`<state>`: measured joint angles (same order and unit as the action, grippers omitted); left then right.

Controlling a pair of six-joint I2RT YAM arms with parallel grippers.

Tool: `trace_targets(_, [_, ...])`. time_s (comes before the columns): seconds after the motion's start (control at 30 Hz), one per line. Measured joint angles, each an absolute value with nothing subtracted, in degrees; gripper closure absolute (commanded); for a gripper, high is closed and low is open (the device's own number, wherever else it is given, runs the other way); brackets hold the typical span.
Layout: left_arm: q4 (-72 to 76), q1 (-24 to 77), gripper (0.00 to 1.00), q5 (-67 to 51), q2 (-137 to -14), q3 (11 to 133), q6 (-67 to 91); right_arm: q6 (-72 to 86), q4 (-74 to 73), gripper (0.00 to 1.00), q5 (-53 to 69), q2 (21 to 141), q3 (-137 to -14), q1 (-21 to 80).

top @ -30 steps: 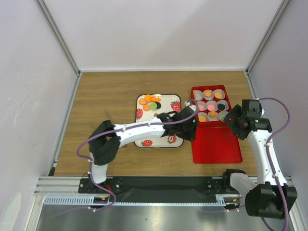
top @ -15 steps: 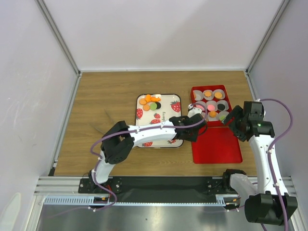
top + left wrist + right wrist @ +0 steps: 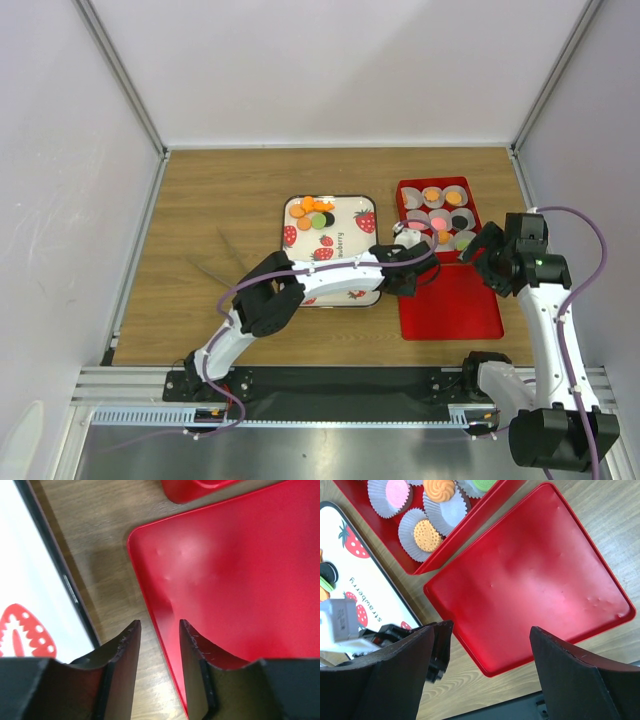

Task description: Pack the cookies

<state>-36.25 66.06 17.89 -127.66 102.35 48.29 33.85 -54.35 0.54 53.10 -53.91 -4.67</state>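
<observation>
1. Left arm has folded its elbow in toward the tray [image 3: 345,214] since the earlier frames. Its wrist has come down lower by the left edge of the red lid [image 3: 455,305]. Right arm has hardly shifted.
2. Left gripper [image 3: 159,630]: fingers part-way apart, nothing clamped. Wrist view shows the lid's left rim running up through the gap, with one finger over the bare table [image 3: 100,540] and the other over red plastic.
3. Right gripper [image 3: 486,640]: fingers spread wide and empty, hanging above the lid on its right side.
4. Cookies [image 3: 314,211]: a small orange, green and black cluster lies at the far end of the tray. Others sit in the paper cups [image 3: 447,512] inside the red box [image 3: 390,534], just beyond the lid. Most cups seen hold one; I cannot tell for all.
5. Judged step: loading looks largely done, and the left arm appears to be lining up on the lid so the box can be closed.
6. Next move calls for:
   - dropping until the rim is properly between the fingers, then squeezing on it;
   - lifting that edge without dragging the lid into the box or tray;
   - possibly a second hold from the right gripper, as the lid is broad and thin and will likely sag from one edge.
</observation>
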Motion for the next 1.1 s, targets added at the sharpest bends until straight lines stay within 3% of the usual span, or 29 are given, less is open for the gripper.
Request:
trace_targets(0.4, [-37.3,66.1,0.8,17.8,-130.6,104.2,51.6,33.8,-55.1,0.15,0.5,52.5,-53.9,-4.6])
trace_targets(0.57, [-37.3,66.1,1.0,17.8,-130.6,104.0,52.3,33.8,-55.4,0.15,0.5,52.5,-54.0,-4.6])
trace_targets(1.1, [-35.7,66.2,1.0,17.3,-125.7,98.1,52.4,33.8,-55.5,0.15,1.0,52.5,-55.2,-4.6])
